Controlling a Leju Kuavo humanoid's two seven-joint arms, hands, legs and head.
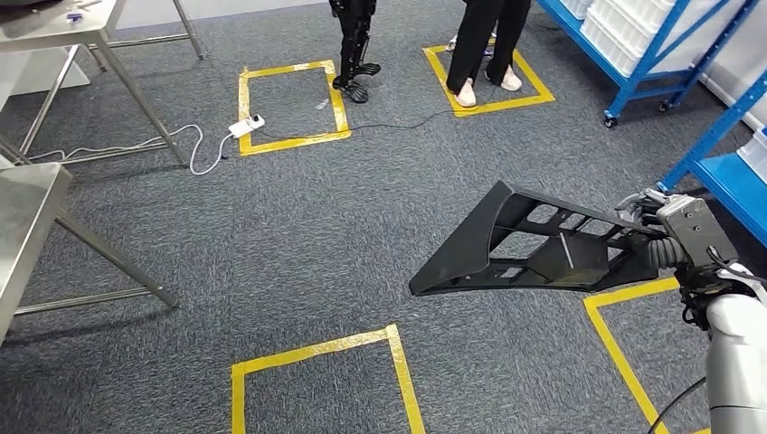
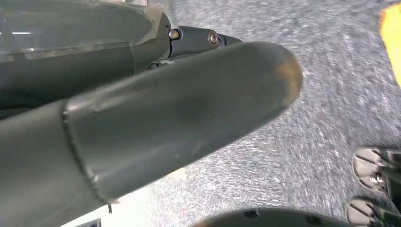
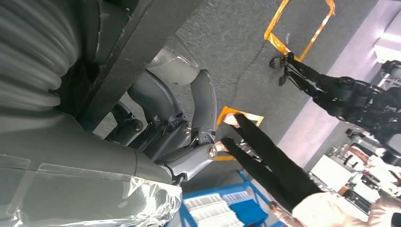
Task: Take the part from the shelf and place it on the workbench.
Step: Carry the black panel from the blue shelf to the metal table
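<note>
Black plastic part (image 1: 534, 249) rides clamped in the right robot hand (image 1: 665, 237), carry underway; next, likely turning toward the steel bench (image 1: 27, 212) well off its far side.

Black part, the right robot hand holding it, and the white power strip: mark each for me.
black part (image 1: 506, 249), head view, on its open-frame middle.
right robot hand (image 1: 674, 237), head view, on its grey body.
white power strip (image 1: 246, 125), head view, on its top face.

The part (image 1: 534, 249) is a black plastic piece, wedge-shaped and ribbed with open cutouts, and it is hanging in the air over the grey carpet, lying nearly level. Its narrower end is sitting in the right hand (image 1: 674, 237), while its wide end is reaching out leftward.
</note>
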